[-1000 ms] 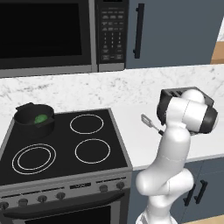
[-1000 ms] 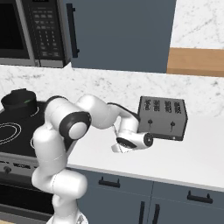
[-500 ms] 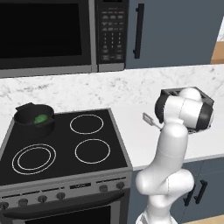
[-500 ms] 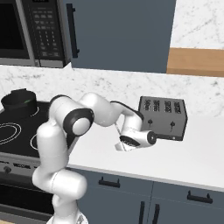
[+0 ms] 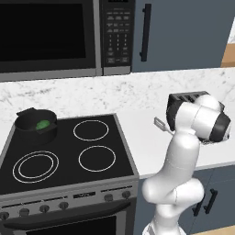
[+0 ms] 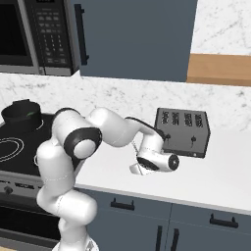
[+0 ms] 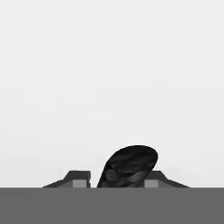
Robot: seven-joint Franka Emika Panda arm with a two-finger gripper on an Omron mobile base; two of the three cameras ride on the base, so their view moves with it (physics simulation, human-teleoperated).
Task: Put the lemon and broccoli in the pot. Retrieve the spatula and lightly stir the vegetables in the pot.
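The pincer (image 7: 117, 179) is low over the white counter (image 5: 147, 147), just in front of the black toaster (image 6: 182, 131). In the hand view the dark rounded end of the spatula's handle (image 7: 129, 165) sits between the two fingertips (image 7: 78, 178), which stand close on either side of it; whether they are pressing it I cannot tell. In the left base view the spatula's (image 5: 161, 125) silver head pokes out at 9 o'clock from the arm's elbow, lying on the counter between stove and toaster. The arm's own bulk hides the rest of the handle there.

The pot (image 5: 36, 125) stands on the stove's (image 5: 69, 156) back left burner, at 10 o'clock of the cooktop, well apart from the pincer. The broccoli (image 5: 43, 124) lies inside it. The three other burners are bare. A microwave (image 5: 50, 36) hangs above the stove, and a dark cabinet (image 5: 183, 32) at its 3 o'clock.
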